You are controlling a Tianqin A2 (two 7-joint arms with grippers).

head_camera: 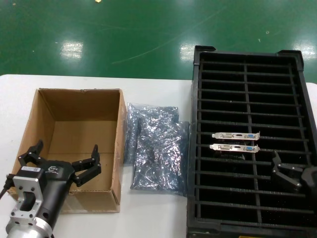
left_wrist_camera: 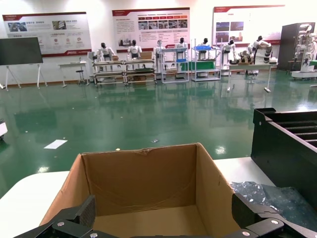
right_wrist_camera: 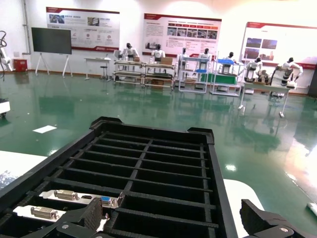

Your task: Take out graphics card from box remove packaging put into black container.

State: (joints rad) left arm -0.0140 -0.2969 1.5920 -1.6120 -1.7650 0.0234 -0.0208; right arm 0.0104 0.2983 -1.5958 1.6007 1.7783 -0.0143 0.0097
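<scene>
Flanking discarded packaging [head_camera: 156, 148]: left end effector [head_camera: 62, 161] agape over box [head_camera: 47, 106], right end effector [head_camera: 287, 171] agape, empty.

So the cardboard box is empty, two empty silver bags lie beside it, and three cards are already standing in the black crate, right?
Nearly. The head view shows only two cards in the black crate, not three; the right wrist view also shows just two brackets. The rest holds: the box is empty, and the silver bags lie beside it.
</scene>
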